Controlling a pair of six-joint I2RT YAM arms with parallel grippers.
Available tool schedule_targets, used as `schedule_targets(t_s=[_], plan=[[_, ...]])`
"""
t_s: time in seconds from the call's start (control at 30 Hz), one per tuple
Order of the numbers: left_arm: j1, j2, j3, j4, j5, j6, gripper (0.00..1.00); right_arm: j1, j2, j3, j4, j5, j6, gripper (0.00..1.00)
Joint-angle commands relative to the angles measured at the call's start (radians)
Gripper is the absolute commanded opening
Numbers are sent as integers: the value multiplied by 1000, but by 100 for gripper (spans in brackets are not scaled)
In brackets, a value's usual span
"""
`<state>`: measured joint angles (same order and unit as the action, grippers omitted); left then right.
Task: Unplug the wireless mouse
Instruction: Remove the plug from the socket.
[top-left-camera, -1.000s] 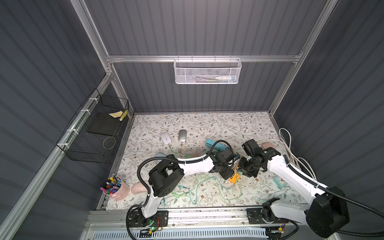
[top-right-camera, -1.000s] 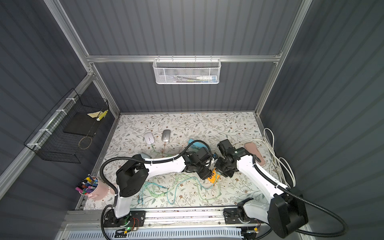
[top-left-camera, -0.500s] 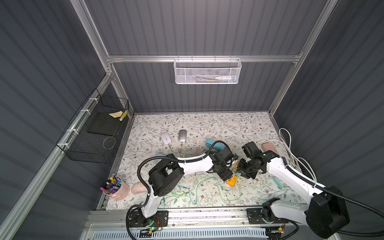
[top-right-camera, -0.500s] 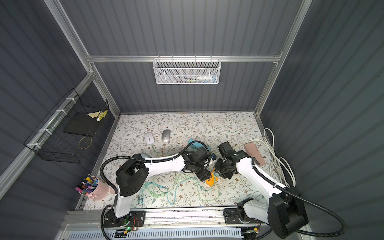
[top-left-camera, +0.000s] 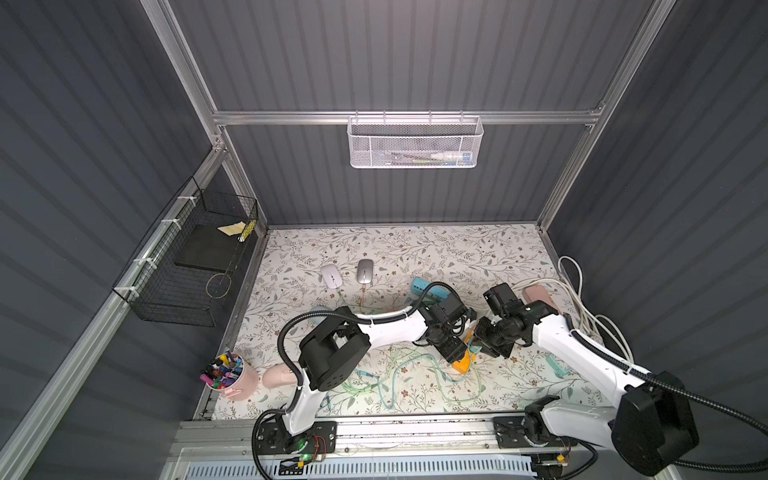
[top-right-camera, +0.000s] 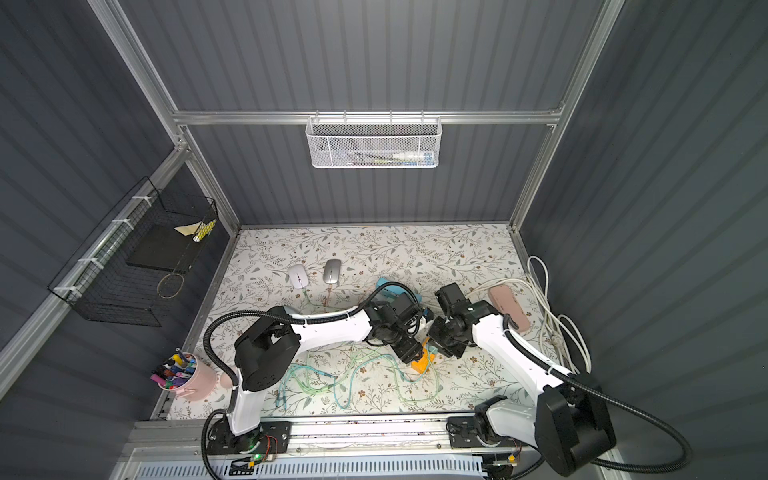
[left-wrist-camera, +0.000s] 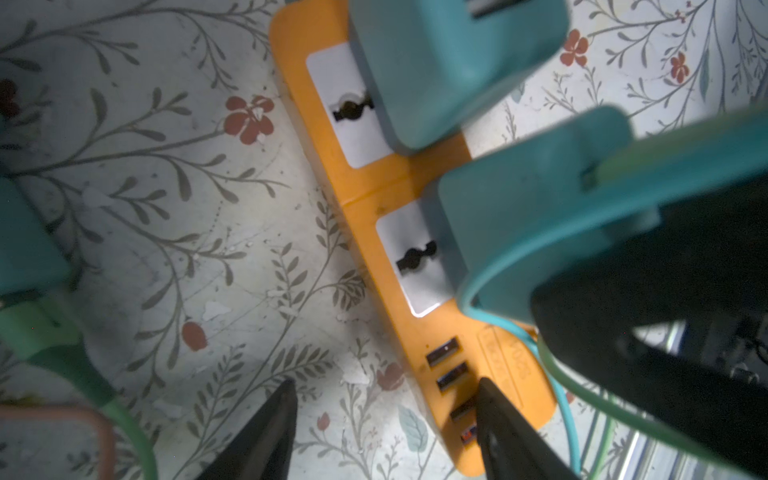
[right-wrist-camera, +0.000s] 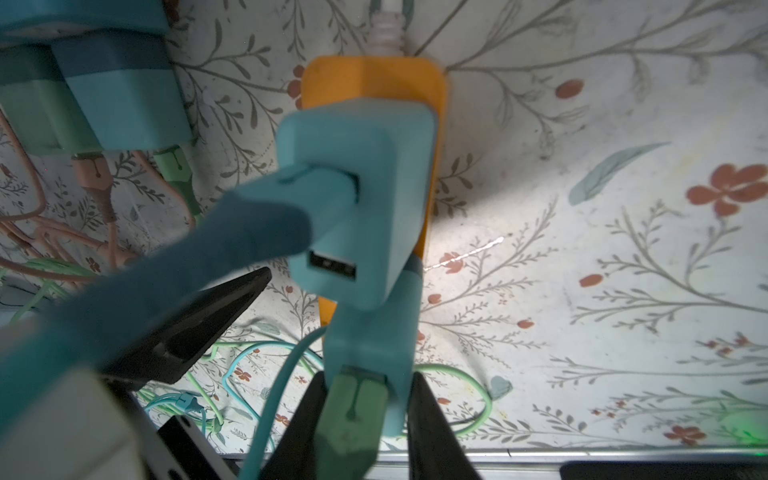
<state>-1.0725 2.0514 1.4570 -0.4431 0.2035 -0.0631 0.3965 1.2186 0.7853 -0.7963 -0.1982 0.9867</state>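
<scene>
Top view first: the two mice sat at the back of the floral table, well apart from the action. There was a white mouse with a silver mouse just beside it, each trailing a thin cable toward the front. Both arms met over the orange power strip, left gripper and right gripper nearly nose to nose.

Left wrist view: the left gripper's jaws stood apart with nothing between them. One finger hung over the strip's USB ports, the other over bare cloth. Two teal chargers sat in the strip's sockets.

Right wrist view: the right gripper was clamped on the near teal charger, fingers either side of the end where a green USB plug went in. The far charger carried a teal plug.

My read: the grab was made but the pull-out wasn't, since the charger looked seated. The next move calls for a straight pull away from the strip, with the left gripper coming down to pin the strip so it doesn't lift too. Honestly, I couldn't trace the green cable through the tangle back to either mouse.
</scene>
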Motion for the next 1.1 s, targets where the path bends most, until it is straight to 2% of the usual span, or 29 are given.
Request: schedule_targets(t_s=[0.0, 0.2, 0.4, 0.63, 0.8, 0.97, 1.07], plan=[[-14, 71, 7, -114, -1, 17, 67, -4, 16, -15, 52, -25, -5, 0], [-32, 146, 65, -201, -93, 26, 67, -6, 18, 5, 43, -32, -12, 0], [-32, 189, 67, -246, -131, 22, 66, -6, -2, 84, -30, -21, -40, 0], [-32, 196, 66, -248, -128, 21, 66, -5, -20, 147, -96, -32, -61, 0], [-32, 209, 80, -261, -136, 24, 66, -12, -36, 213, -159, 31, -109, 0], [-19, 172, 69, -227, -152, 20, 68, -12, -35, 196, -170, -18, -125, 0], [21, 158, 77, -195, -105, 24, 69, -12, -77, 182, -179, 6, -146, 0]])
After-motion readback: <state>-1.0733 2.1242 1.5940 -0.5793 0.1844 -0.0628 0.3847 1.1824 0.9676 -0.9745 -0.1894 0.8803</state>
